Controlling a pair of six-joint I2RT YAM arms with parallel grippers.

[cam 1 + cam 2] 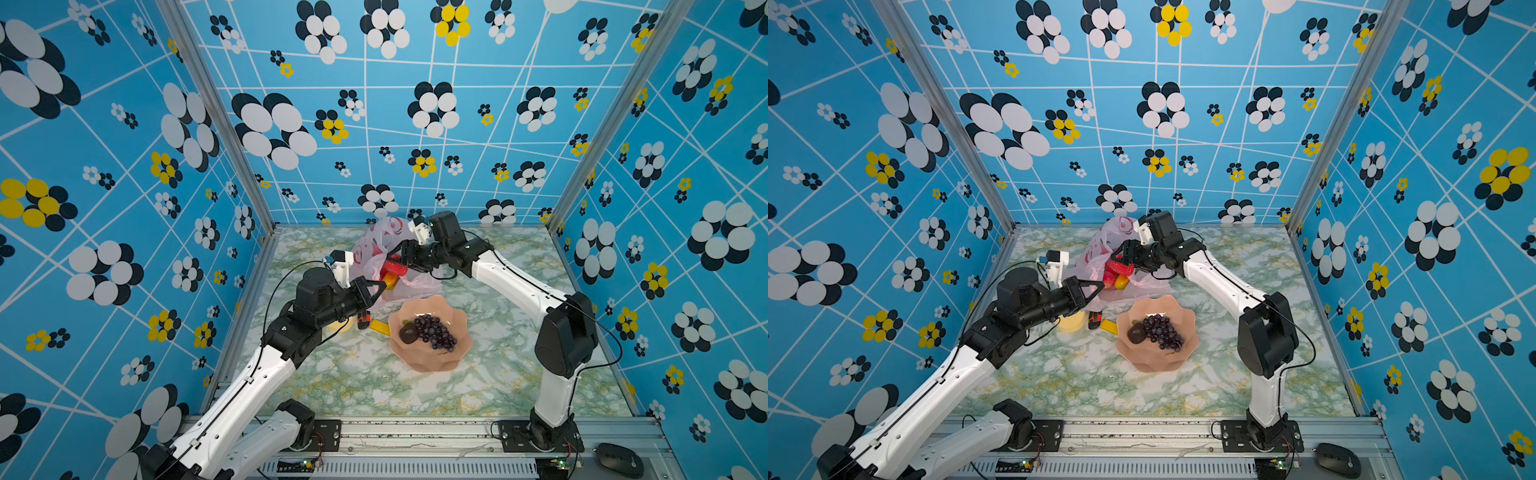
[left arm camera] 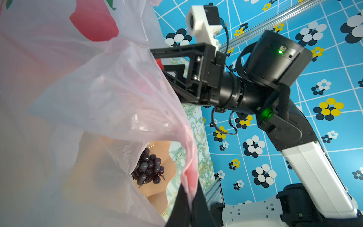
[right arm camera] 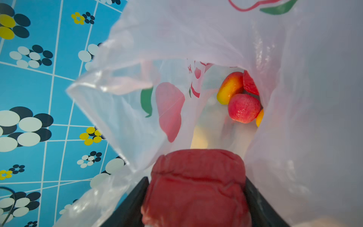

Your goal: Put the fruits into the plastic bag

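Blurred, edge-cropped red pepper piece (image 3: 196, 188)

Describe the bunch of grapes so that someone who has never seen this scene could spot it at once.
Find the green-marbled table; near its middle, between the two robot arms, sits a salmon-pink scalloped bowl. Inside it lies the bunch of grapes: a cluster of many small, dark purple balls, unlike the single smooth dark fruit beside it.

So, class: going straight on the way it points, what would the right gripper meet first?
The right gripper, shut on the red pepper piece, aims into the open mouth of the plastic bag. Likely first: the red apple beside the mango inside, though thin film might catch earlier.
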